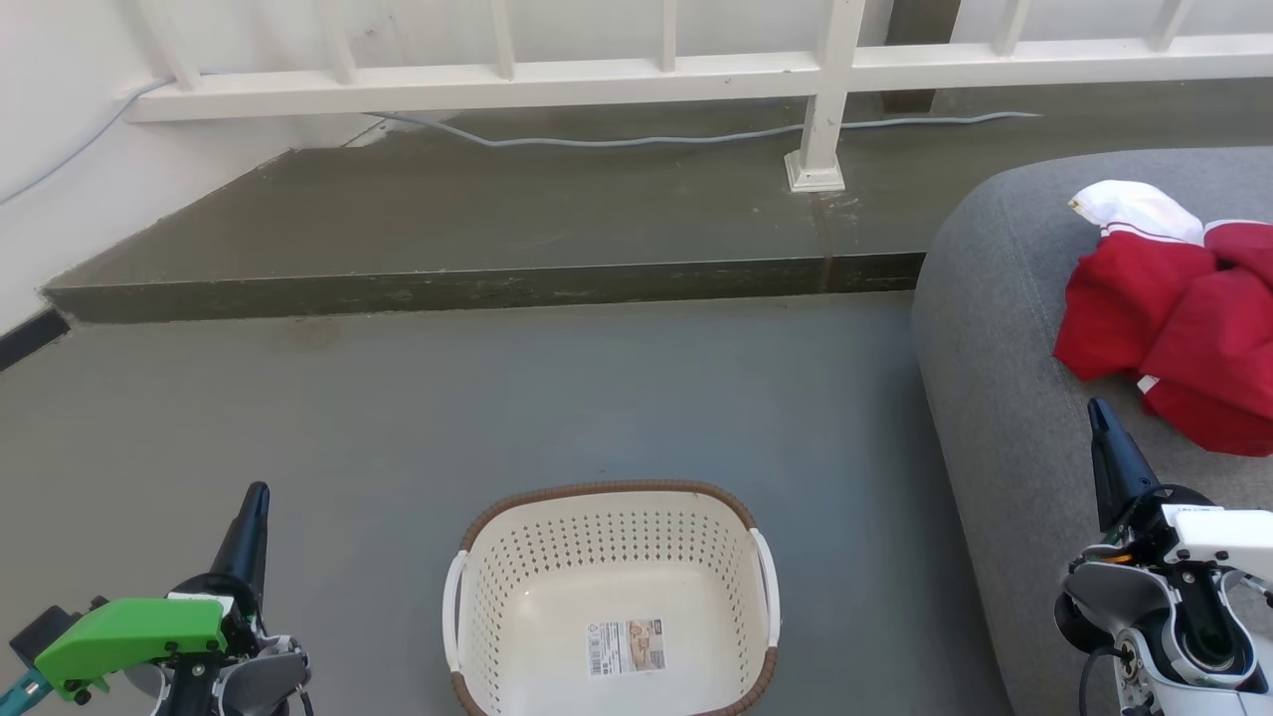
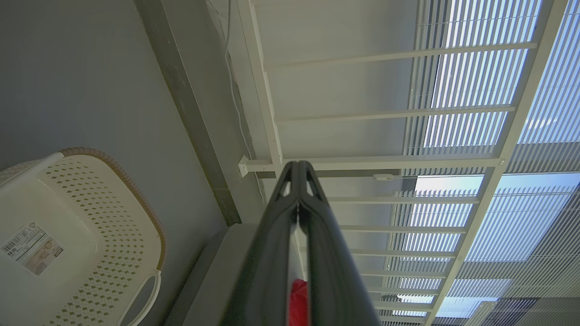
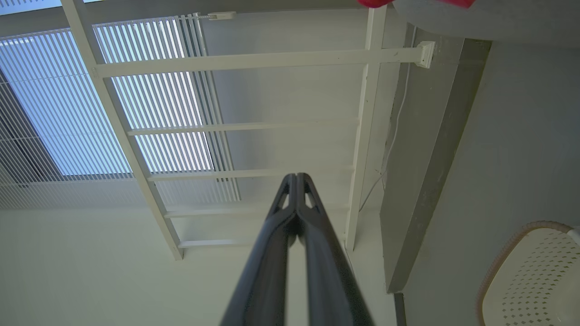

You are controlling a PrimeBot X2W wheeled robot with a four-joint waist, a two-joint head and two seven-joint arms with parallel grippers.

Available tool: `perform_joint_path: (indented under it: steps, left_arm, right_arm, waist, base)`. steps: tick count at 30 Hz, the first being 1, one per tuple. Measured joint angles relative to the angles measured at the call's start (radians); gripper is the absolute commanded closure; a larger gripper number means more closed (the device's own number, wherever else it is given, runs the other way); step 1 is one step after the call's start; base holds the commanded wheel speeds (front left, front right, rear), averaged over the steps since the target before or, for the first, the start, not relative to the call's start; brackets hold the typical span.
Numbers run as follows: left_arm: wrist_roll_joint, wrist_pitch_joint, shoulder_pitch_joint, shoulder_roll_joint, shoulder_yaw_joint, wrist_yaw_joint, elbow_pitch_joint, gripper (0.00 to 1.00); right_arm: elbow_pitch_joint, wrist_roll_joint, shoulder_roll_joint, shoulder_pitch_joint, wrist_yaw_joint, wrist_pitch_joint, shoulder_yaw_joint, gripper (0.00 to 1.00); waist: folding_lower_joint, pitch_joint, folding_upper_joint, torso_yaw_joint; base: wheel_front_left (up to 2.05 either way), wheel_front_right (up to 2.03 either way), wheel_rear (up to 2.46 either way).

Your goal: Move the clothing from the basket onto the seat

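The cream basket [image 1: 497, 597] with a brown rim stands on the floor at the bottom centre, holding only a paper label [image 1: 626, 646]. The red and white clothing [image 1: 1174, 318] lies crumpled on the grey seat [image 1: 995, 398] at the right. My left gripper [image 1: 257, 494] is shut at the lower left, left of the basket, with nothing in it. My right gripper [image 1: 1097, 410] is shut over the seat's front part, just below the clothing and apart from it. The left wrist view has the basket [image 2: 136, 235] at its left and a sliver of red clothing [image 2: 298, 303] between my shut fingers [image 2: 317, 226].
A raised concrete step [image 1: 477, 283] crosses the floor behind the basket. A white railing [image 1: 825, 99] with a post stands on it, and a grey cable [image 1: 617, 139] runs along its foot. A white wall [image 1: 60, 149] closes the left side. Bare grey floor surrounds the basket.
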Motion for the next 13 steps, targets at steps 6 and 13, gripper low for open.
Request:
perform_joint_path:
  steps: [6,13]
  left_arm:
    - [0.000,0.000,0.000,0.000,0.000,0.000,0.000,1.00]
    - [0.000,0.000,0.000,0.000,0.001,0.000,0.001,1.00]
  right_arm:
    - [0.000,0.000,0.000,0.000,0.000,0.000,0.000,1.00]
    - [0.000,0.000,0.000,0.000,0.000,0.000,0.000,1.00]
  waist:
    - [0.0000,0.000,0.0000,0.000]
    - [0.0000,0.000,0.0000,0.000]
  base:
    - [0.00,0.00,0.00]
    - [0.00,0.00,0.00]
